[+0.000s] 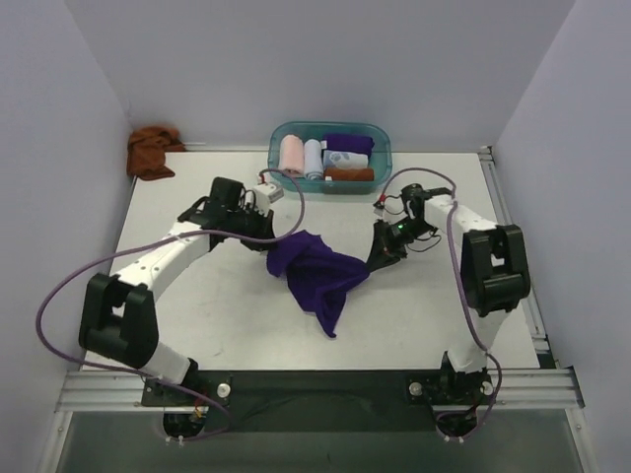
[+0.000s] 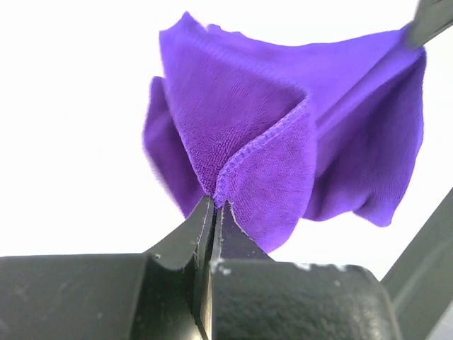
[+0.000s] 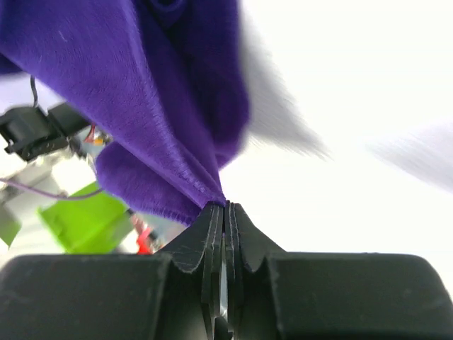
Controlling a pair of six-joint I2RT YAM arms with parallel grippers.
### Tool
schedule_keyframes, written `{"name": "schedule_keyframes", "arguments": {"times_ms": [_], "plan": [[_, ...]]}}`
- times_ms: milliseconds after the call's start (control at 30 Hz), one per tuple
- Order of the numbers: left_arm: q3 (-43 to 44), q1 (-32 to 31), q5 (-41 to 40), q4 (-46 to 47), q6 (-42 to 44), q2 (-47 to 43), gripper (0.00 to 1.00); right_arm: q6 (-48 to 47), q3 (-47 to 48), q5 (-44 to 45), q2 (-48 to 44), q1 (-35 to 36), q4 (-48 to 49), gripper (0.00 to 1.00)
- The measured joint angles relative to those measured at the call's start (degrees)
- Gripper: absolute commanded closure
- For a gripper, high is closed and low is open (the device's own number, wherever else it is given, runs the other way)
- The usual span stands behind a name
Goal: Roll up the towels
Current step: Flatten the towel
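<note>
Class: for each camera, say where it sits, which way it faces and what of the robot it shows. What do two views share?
Top external: above and behind the arms, looking down on the table; both arms show, bases nearest.
Left wrist: on the left wrist, looking along its fingers; left gripper shows, shut on the purple towel.
Right wrist: on the right wrist, looking along its fingers; right gripper shows, shut on that towel.
Shared: the purple towel appears in all three.

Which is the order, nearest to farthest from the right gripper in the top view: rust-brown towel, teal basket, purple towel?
From the right gripper:
1. purple towel, pinched by it, mid-table.
2. teal basket, far edge, centre.
3. rust-brown towel, far-left corner.
</note>
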Motion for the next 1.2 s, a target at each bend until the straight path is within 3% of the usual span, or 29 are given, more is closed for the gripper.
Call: {"name": "schedule_keyframes", "arguments": {"times_ms": [200, 300, 433, 533, 700, 833, 900, 933, 967, 1000, 1100, 1200], "plan": [[-1.90, 10.14, 0.20, -5.09, 2.43, -8.81, 1.00, -6.05, 0.87, 7.30, -8.90, -5.90, -5.29, 1.00], [-5.92, 14.03, 1.27, -7.39, 3.63, -10.58, 1.00, -8.59, 1.44, 9.84, -10.99, -5.01, -6.64, 1.00], [-10.14, 24.00, -1.99, -12.02, 6.82, -10.91, 1.00, -13.68, 1.64, 19.45, -12.74, -7.21, -9.60, 1.00], [-10.16, 25.97, -1.38, -14.53, 10.36, -10.86, 1.00, -16.50, 2.10, 22.01, -13.51, -8.33, -10.73, 1.00], [-9.79, 26.05, -1.05, -17.51, 17.73, -8.59, 1.00, -20.46, 4.98, 23.47, -14.62, -4.44, -12.94, 1.00], [-9.68, 32.46, 0.98, -18.49, 22.08, -7.32, 1.00, -22.29, 4.96, 23.67, -15.50, 1.99, -13.42, 1.00], [-9.29, 35.98, 1.75, -19.65, 25.55, -6.69, 1.00, -23.06, 4.66, 22.95, -15.65, 5.55, -13.33, 0.78], [-9.09, 37.09, 1.68, -20.65, 28.04, -6.27, 0.93, -23.54, 4.26, 22.56, -15.65, 7.56, -13.27, 0.62], [-9.07, 37.77, 1.03, -21.59, 30.86, -5.79, 0.77, -24.11, 3.41, 22.73, -15.67, 9.42, -13.31, 0.39], [-9.11, 38.16, 0.26, -22.62, 33.97, -5.22, 0.67, -24.81, 2.16, 22.45, -15.82, 10.93, -13.57, 0.34], [-9.25, 39.10, -1.16, -25.77, 40.44, -3.78, 0.44, -26.86, -2.84, 22.08, -17.05, 12.35, -14.14, 0.31], [-7.65, 39.34, 0.02, -28.81, 42.49, -2.86, 0.40, -28.26, -7.08, 22.49, -20.46, 10.88, -14.53, 0.38]]}}
